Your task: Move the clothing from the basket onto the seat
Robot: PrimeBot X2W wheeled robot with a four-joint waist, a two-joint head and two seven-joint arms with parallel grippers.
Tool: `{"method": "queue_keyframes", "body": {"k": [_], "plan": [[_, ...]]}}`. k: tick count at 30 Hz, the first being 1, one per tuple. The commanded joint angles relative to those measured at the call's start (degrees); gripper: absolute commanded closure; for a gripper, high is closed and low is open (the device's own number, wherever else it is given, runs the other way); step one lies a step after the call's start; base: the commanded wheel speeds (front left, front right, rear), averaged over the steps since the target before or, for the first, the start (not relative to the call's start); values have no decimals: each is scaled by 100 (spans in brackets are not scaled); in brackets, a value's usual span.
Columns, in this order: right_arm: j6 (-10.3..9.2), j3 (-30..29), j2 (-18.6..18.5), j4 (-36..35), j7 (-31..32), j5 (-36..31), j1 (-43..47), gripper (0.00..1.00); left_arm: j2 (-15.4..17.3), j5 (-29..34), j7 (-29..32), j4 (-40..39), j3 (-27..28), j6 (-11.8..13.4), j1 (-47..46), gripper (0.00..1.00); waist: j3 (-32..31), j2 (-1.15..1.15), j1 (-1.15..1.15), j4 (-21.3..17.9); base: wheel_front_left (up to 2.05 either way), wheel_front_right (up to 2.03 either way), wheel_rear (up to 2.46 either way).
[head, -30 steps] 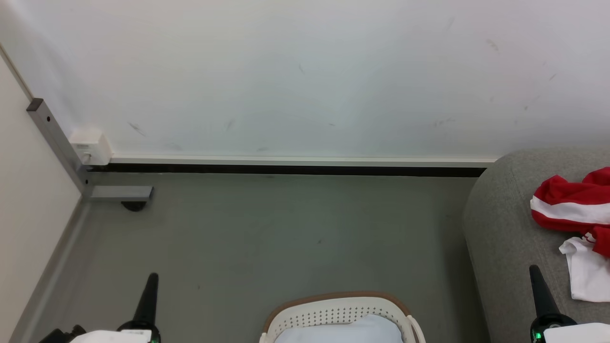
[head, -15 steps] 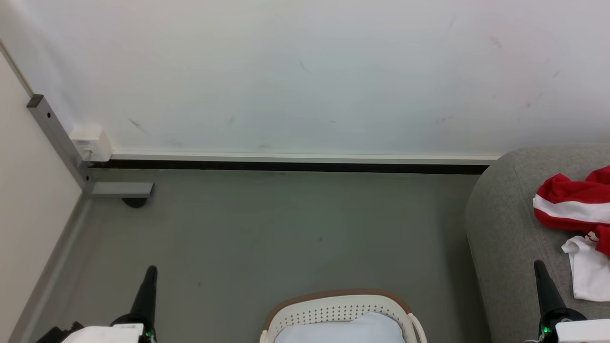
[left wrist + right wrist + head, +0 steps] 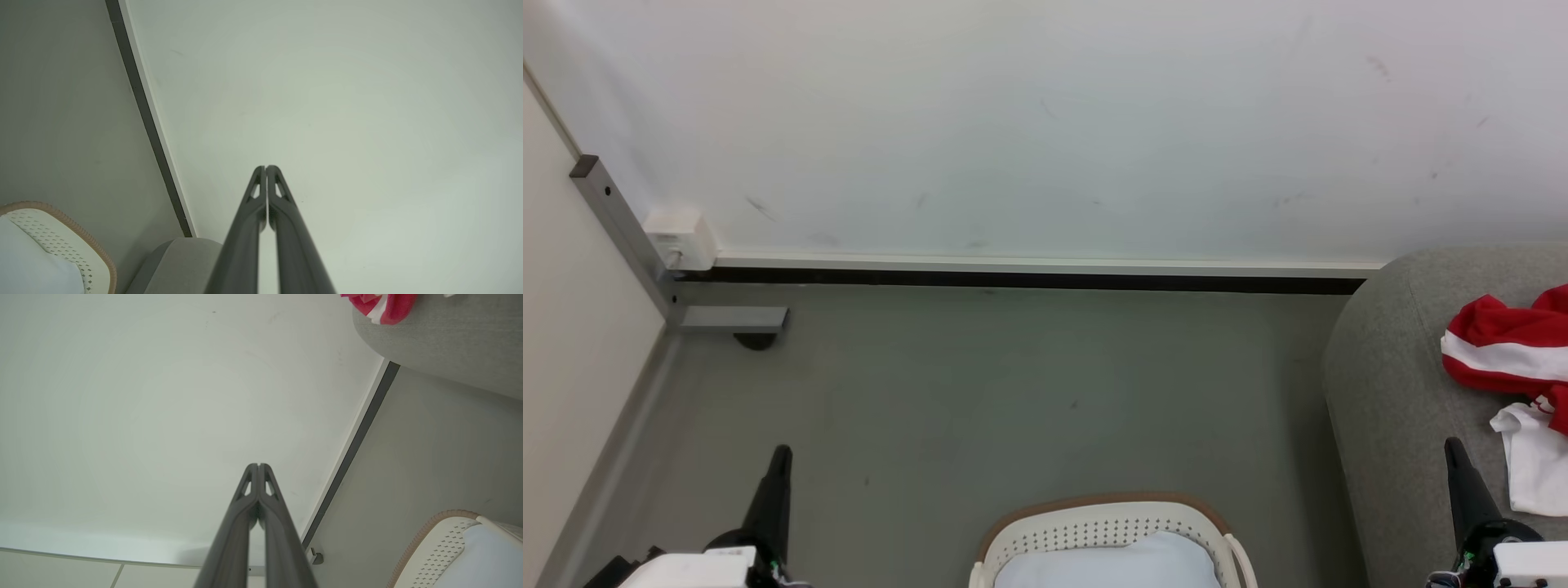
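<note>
Head camera had shifted slightly; things kept their places. Clothing (image 3: 1503, 351) lay on the seat (image 3: 1388, 392), right of the basket (image 3: 1103, 496). Left gripper (image 3: 783, 451) and right gripper (image 3: 1452, 445) flanked the basket, jaws closed on nothing, seemingly parked with the task judged complete.

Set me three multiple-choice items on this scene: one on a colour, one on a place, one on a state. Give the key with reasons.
1. What colour is the rim of the basket?
A black
B green
C brown

2. Where does the red clothing lie?
A on the seat
B in the basket
C held by the robot

3. How do the left gripper and the right gripper stand?
A both wide open
B both shut and empty
C both shut on cloth

Key:
1 C: a brown band runs along the top of the white perforated wall.
2 A: the red fabric rests on the grey upholstery.
3 B: in each wrist view the two fingers meet at the tips with nothing between them.
</note>
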Motion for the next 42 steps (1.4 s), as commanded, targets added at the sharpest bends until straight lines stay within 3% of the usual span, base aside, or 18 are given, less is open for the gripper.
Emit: {"method": "queue_keyframes", "body": {"k": [1, 12, 42], "plan": [[-11, -42, -10, -41, 18, 89, -52, 100, 50, -107, 29, -26, 16, -27, -66, 100, 3, 0, 0, 2, 0, 0, 0], [-12, -127, 4, -36, 142, 461, -100, 100, 51, -529, 142, -48, 39, -34, -106, 100, 45, 0, 0, 20, 0, 0, 0], [-12, -163, 31, -31, 173, 410, -105, 100, 51, -523, 144, -49, 37, -30, -103, 100, 47, 0, 0, 21, 0, 0, 0]]}}
